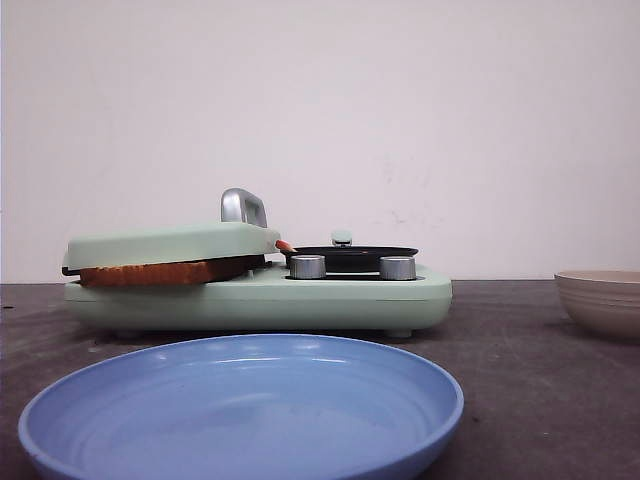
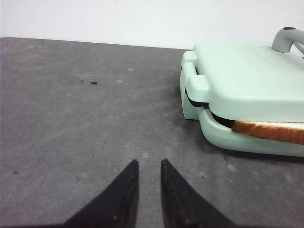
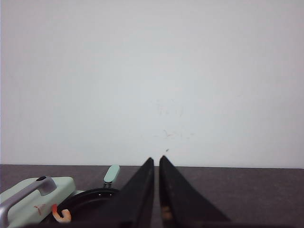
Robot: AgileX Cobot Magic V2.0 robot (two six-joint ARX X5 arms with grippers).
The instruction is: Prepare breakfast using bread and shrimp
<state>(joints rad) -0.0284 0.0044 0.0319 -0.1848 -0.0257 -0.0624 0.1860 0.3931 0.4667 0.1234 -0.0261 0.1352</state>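
Observation:
The bread (image 1: 160,272) lies clamped under the shut lid (image 1: 170,243) of a mint-green breakfast maker, with only its brown crust edge showing. It also shows in the left wrist view (image 2: 270,130). The shrimp (image 1: 285,245) is an orange-red tip at the rim of the small black pan (image 1: 350,254) on the maker's right side. In the right wrist view it is a curl (image 3: 61,214) in the pan (image 3: 90,202). My left gripper (image 2: 149,162) is slightly open and empty, low over the bare table left of the maker. My right gripper (image 3: 156,158) is shut and empty, raised beside the pan. Neither gripper shows in the front view.
A large blue plate (image 1: 240,400) sits at the table's front edge before the maker. A beige ribbed bowl (image 1: 600,300) stands at the far right. Two metal knobs (image 1: 308,266) are on the maker's front. A metal handle (image 1: 243,206) rises from the lid.

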